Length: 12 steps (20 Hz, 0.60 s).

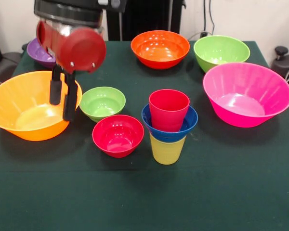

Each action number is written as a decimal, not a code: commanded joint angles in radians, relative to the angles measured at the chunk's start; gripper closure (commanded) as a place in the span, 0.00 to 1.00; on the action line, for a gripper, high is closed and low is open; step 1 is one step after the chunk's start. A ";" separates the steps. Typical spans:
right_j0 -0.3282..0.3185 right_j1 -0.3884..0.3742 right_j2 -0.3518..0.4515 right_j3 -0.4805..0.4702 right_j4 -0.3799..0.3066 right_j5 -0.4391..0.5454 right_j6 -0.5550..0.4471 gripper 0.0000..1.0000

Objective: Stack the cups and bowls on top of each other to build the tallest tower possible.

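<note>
Behind the arm [72, 45], purple bowl [38, 52] half-hidden.

A table with a dark green cloth [231, 192] holds everything. On it sit a big orange-yellow bowl [19, 113], a purple bowl [37, 52], an orange bowl [160, 48], a medium green bowl [221, 51] and a big pink bowl [247, 93]. Near the middle rest a small green bowl [102, 103], a small red bowl [118, 135] and a yellow cup [167, 150] that stands upright with other things stacked on top.
</note>
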 commanded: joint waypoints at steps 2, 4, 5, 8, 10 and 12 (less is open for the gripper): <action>0.028 0.140 0.118 -0.105 -0.075 0.099 -0.116 0.00; 0.038 0.156 0.110 -0.134 -0.078 0.113 -0.112 0.00; 0.041 0.163 0.107 -0.146 -0.079 0.119 -0.111 0.00; 0.047 0.200 0.093 -0.184 -0.084 0.114 -0.097 0.00; 0.041 0.212 0.094 -0.194 -0.082 0.113 -0.094 0.00; 0.035 0.213 0.093 -0.190 -0.073 0.118 -0.087 0.00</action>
